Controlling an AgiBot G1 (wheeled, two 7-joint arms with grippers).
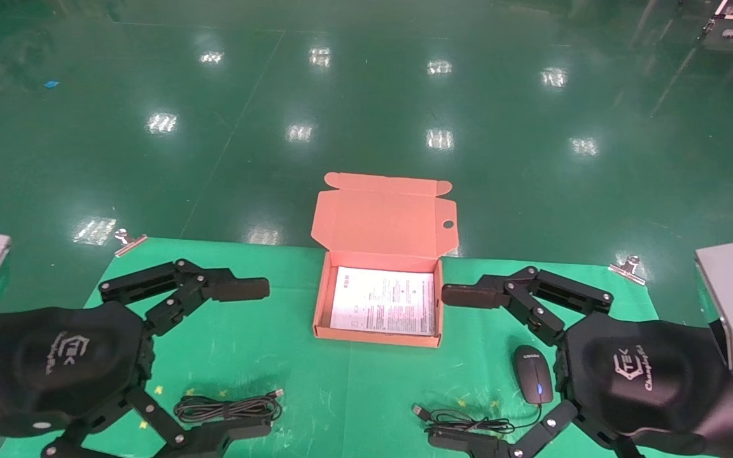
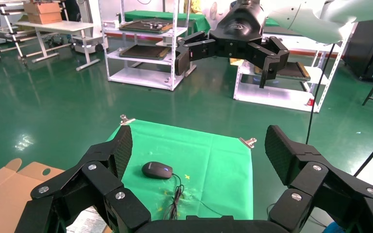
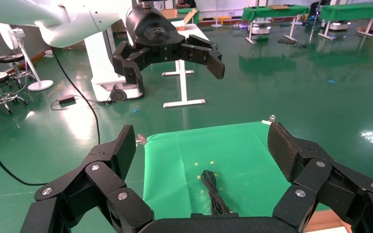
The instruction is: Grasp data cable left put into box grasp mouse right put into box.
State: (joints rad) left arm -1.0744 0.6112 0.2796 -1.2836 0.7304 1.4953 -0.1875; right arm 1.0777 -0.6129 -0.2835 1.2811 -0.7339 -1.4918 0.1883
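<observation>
The data cable (image 1: 226, 407), a flat bundle of black cord, lies on the green cloth near the front left. My left gripper (image 1: 263, 358) hovers open over it, empty. The black mouse (image 1: 533, 381) with a blue light lies front right, and its thin cord (image 1: 468, 421) trails left. My right gripper (image 1: 441, 367) is open and empty just right of the mouse. The salmon-orange box (image 1: 321, 299) stands open between the grippers with its lid (image 1: 382, 216) raised and a white printed sheet inside. The left wrist view shows the mouse (image 2: 157, 170). The right wrist view shows the cable (image 3: 212, 191).
The green cloth (image 1: 341, 394) covers the table and is held by metal clips at the far corners (image 1: 130, 240) (image 1: 627, 266). Beyond the table's edge is glossy green floor. Shelving racks (image 2: 148, 43) stand far off.
</observation>
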